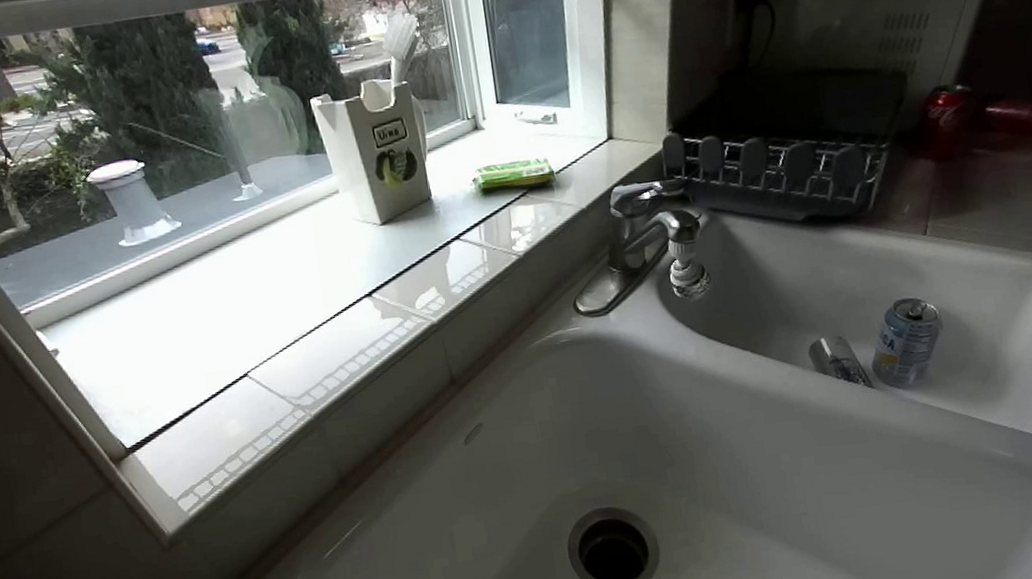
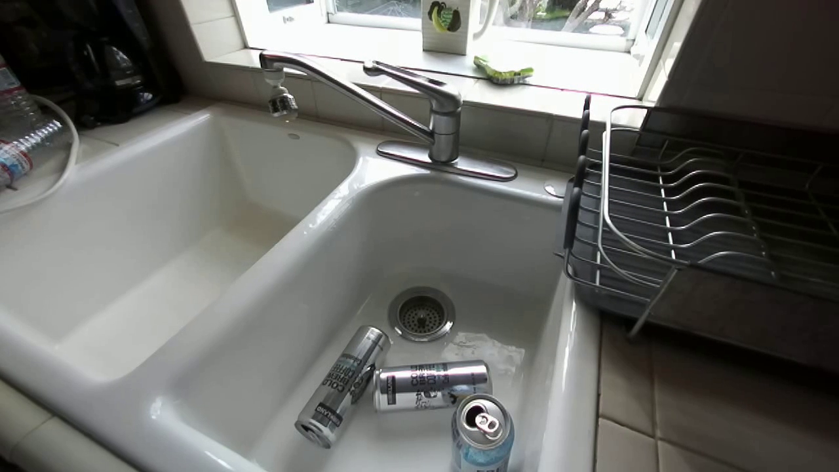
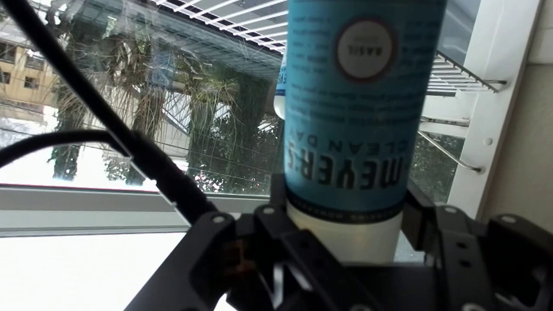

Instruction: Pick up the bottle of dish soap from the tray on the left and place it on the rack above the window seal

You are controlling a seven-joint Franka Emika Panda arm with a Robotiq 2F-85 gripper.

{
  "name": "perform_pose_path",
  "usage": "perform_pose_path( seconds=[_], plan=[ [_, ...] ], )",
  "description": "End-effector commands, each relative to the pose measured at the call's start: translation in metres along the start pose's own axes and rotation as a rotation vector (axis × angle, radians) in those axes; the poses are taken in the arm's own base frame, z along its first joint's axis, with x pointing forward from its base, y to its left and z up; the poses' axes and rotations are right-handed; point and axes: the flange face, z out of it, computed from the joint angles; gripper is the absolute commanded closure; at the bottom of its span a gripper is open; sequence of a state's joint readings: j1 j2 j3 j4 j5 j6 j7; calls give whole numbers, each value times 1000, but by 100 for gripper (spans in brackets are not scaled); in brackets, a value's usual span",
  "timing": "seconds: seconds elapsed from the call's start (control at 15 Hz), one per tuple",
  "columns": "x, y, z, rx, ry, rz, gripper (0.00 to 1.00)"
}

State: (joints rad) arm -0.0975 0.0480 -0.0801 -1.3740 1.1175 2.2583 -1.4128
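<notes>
Gripper (image 3: 348, 204), as I see it: black, with angular linkages (image 3: 462, 250), blocky dark pads (image 3: 413, 220) and pale round pin heads (image 3: 450, 209) at the joints; an orange-brown patch (image 3: 235, 259) on one side. Cable (image 3: 137, 149): black, two strands (image 3: 77, 82) meeting at a thicker sleeve (image 3: 175, 183).

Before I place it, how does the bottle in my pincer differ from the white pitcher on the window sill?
Support: the Meyer's Clean Day bottle is held in the pincer, while the white pitcher stands on the window sill.
Shape: the bottle is rounded, the pitcher flat-sided.
Colour: the bottle is mostly blue, the pitcher white with a fruit picture.
Both are lettered.
</notes>
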Motion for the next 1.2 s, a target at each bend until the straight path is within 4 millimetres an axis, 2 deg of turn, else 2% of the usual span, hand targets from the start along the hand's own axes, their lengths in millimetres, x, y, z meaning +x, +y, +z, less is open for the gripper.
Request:
perform_pose_path(
  seconds=[0.0,0.13,0.33,0.67,0.93,1.13],
  plan=[
    [21,-2,4,-10,57,-3,63],
    [26,1,13,-7,96,-1,63],
    [22,14,29,-26,154,44,63],
    [7,43,55,-90,230,116,63],
    [-8,56,79,-81,229,145,63],
    [-15,64,90,-86,239,163,63]
  ],
)
